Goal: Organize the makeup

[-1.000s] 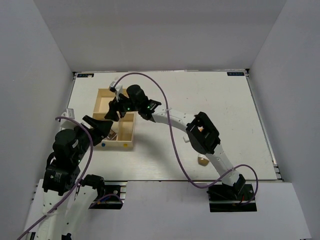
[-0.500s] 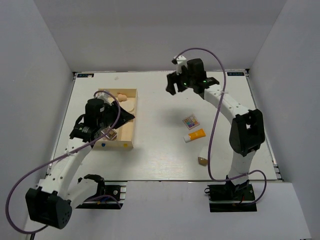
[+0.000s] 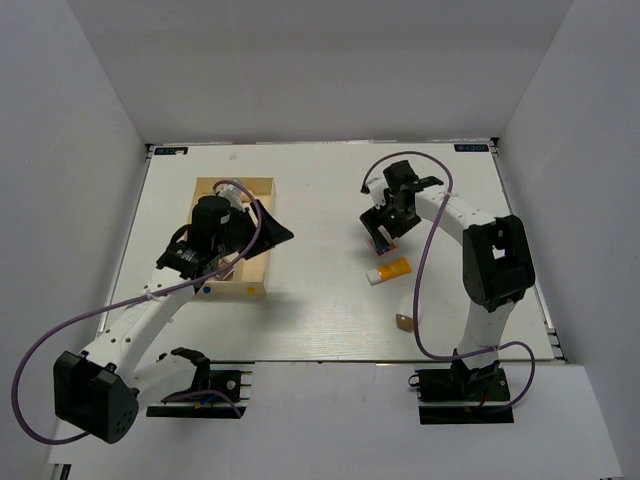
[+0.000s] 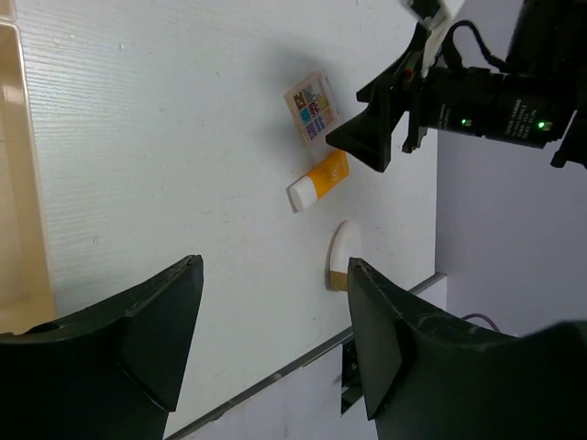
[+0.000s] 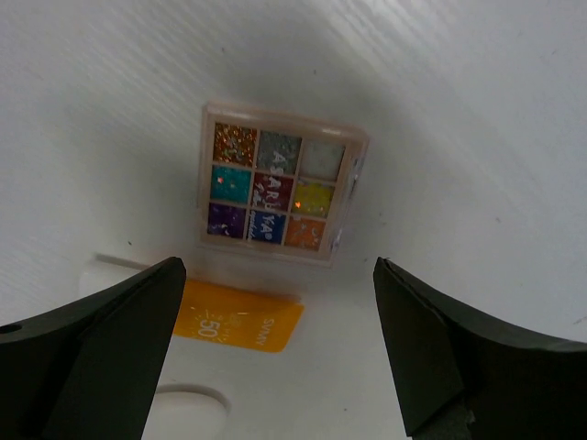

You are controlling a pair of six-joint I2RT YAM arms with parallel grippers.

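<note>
My right claw [image 5: 277, 275] hangs released, jaws wide, over the square palette [image 5: 280, 183], which lies flat just beside the orange tube [image 5: 240, 323]. Descend straight, straddle opposite edges, clear the tube, then close.

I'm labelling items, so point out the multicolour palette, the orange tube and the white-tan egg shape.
multicolour palette [image 5: 278, 186], right wrist view, centre pan.
orange tube [image 4: 326, 175], left wrist view, orange body.
white-tan egg shape [image 4: 345, 246], left wrist view, white part.

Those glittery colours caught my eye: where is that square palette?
In the top view the square palette lies right of centre, under the right arm's open fingers, orange tube beside it.
</note>
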